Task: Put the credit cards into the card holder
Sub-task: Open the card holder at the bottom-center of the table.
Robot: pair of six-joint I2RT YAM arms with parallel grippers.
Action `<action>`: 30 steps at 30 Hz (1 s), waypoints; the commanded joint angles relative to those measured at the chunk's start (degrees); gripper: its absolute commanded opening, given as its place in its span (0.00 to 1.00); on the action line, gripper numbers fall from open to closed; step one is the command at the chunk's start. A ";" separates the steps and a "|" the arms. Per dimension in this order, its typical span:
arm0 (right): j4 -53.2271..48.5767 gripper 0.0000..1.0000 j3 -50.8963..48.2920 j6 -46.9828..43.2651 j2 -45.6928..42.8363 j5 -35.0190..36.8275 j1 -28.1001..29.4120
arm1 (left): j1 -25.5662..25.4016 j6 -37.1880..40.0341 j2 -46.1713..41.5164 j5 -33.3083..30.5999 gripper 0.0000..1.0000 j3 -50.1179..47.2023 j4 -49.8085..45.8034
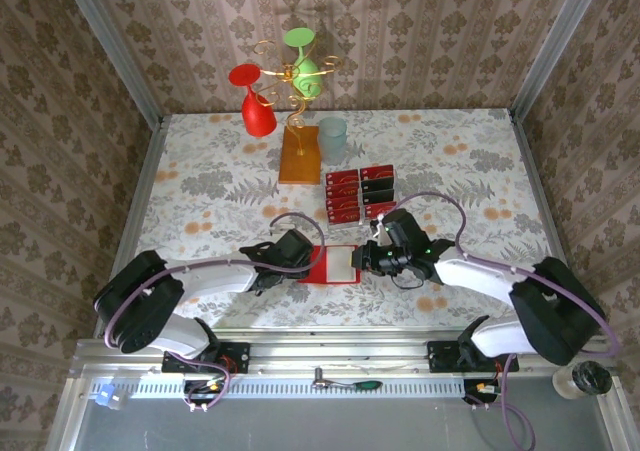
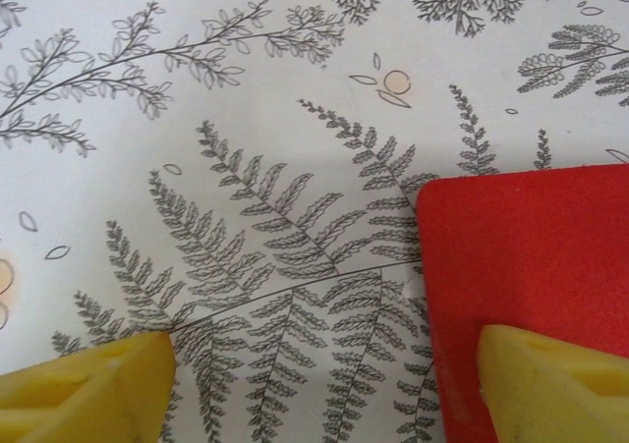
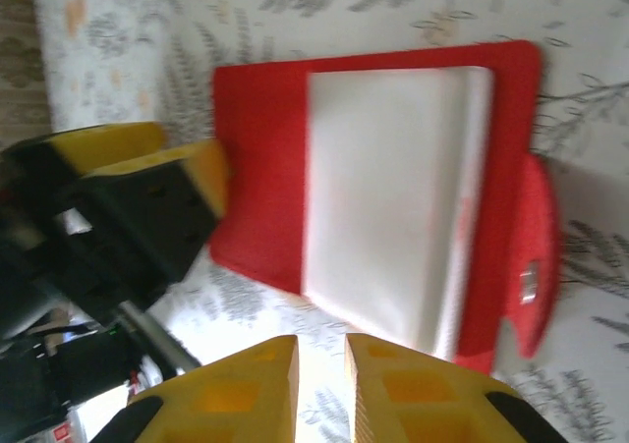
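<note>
Lying open on the desk [image 1: 200,201], near middle: card holder [image 3: 265,168], likely light, floppy; pin its red border. Credit cards [image 1: 360,193], on its far side: likely thin, stiff, slippery; pinch an edge. Your left claw [image 2: 314,389] wide open astride holder's left edge; right claw [image 3: 320,384] nearly closed, empty

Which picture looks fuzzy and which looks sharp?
Right wrist view: fuzzy, the wallet smeared, its inside glaring white. Left wrist view: sharp, the tablecloth ferns crisp. Top view: sharp and evenly lit.
</note>
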 commanded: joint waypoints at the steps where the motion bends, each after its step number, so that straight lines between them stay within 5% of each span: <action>1: 1.15 0.19 1.34 -2.18 3.25 2.21 -1.77 | -0.58 -1.20 -0.90 -2.24 0.81 -0.09 -3.82; 17: 10.57 0.14 -5.06 -1.53 8.08 -6.93 -7.86 | -0.75 -1.52 4.12 -3.92 0.81 4.26 -5.86; 25: -3.32 0.18 -0.88 -5.96 -3.45 -4.56 -7.79 | -0.73 -1.90 5.77 -5.20 0.82 5.32 -6.28; 30: -13.50 0.27 9.05 -10.90 -2.70 0.93 -5.39 | -0.74 -2.54 4.04 -5.33 0.82 2.81 -5.46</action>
